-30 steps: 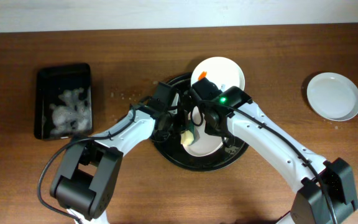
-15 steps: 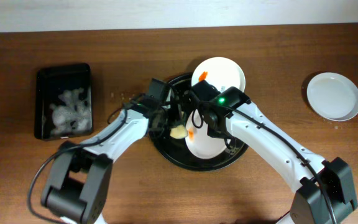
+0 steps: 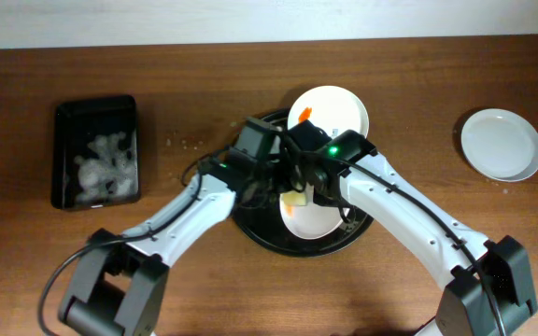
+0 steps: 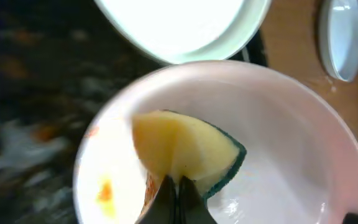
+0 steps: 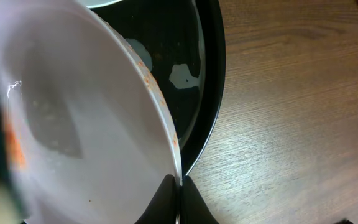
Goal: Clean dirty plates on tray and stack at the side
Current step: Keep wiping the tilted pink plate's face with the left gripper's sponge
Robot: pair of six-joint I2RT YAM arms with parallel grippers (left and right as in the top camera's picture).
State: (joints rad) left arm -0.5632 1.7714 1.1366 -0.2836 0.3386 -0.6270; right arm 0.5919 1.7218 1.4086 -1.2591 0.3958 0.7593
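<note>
Angling inward over the tray point(image 3: 253, 230), arms clamp sponge point(image 4: 185, 146) and plate point(image 4: 291, 149).

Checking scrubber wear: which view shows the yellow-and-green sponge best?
Left wrist: the yellow sponge with a green scouring layer is large, central, pinched in the left end effector over the white round plate. Overhead shows a small yellow patch between the arms; right wrist shows no clear sponge.

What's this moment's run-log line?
left gripper: shut on yellow-green sponge against smeared white round plate | right gripper: shut on plate rim | plate over round black tray
</note>
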